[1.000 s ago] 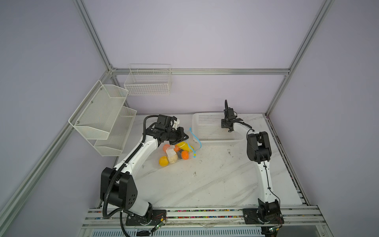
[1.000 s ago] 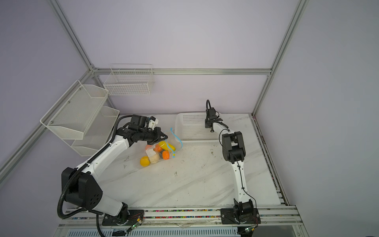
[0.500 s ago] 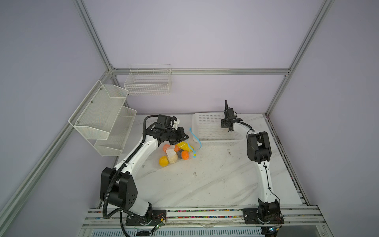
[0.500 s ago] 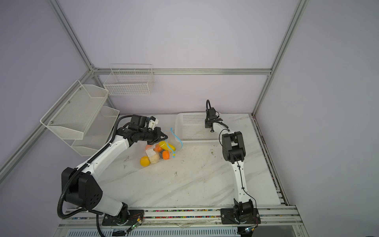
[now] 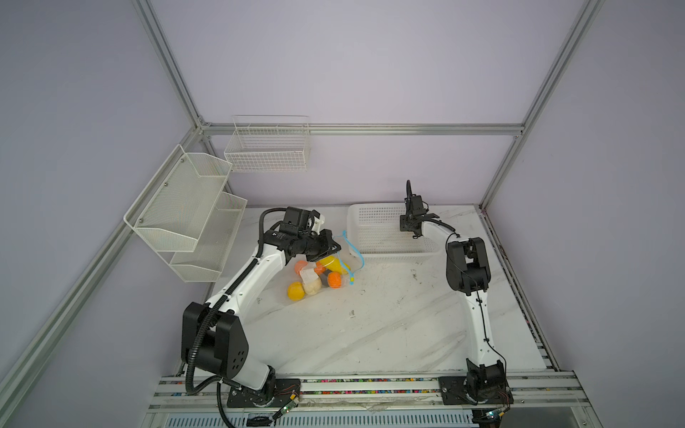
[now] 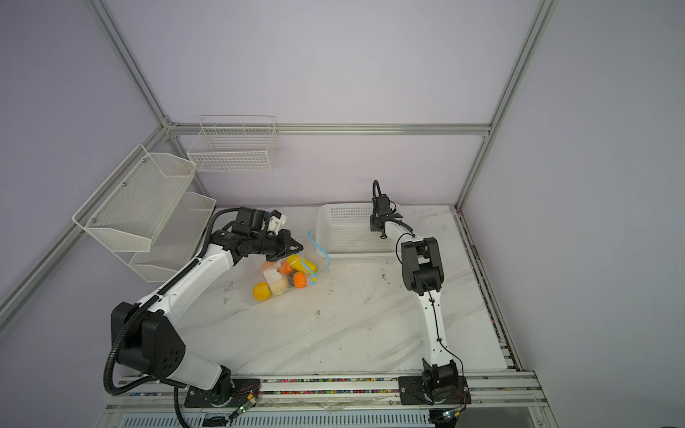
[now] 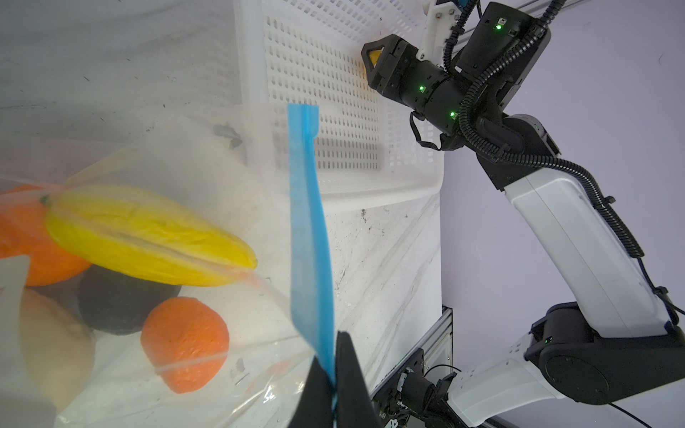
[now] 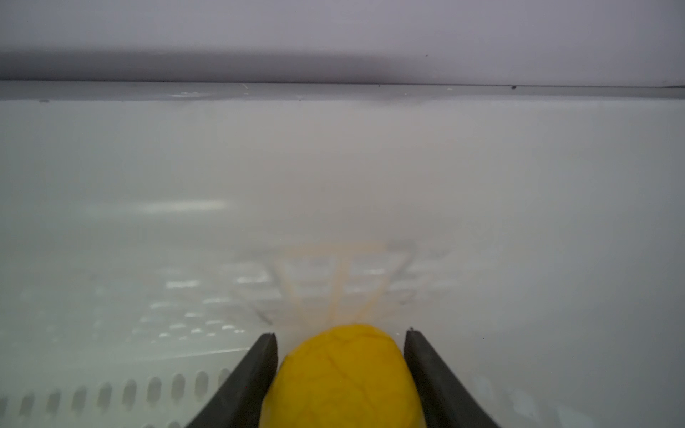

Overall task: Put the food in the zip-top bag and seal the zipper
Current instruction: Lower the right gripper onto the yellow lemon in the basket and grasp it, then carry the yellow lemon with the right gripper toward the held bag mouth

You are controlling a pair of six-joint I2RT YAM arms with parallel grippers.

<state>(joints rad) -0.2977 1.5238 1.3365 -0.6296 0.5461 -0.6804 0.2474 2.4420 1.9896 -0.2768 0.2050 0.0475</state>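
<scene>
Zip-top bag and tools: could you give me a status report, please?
Left tool shut on zipper, holding bag edge up. Right tool grips yellow fruit inside white basket. Basket wall between fruit and bag.

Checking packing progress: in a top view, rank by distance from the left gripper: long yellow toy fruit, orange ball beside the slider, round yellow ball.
1. Long yellow toy fruit, beside the left gripper.
2. Orange ball, by the slider.
3. Round yellow ball, leftmost, frontmost.

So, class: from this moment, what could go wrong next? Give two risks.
1. The right pincer holds a yellow fruit at the white basket; being rounded, it could slip during the carry.
2. The left pincer pinches only one spot of the zipper, so the zip-top bag mouth may sag shut.
</scene>
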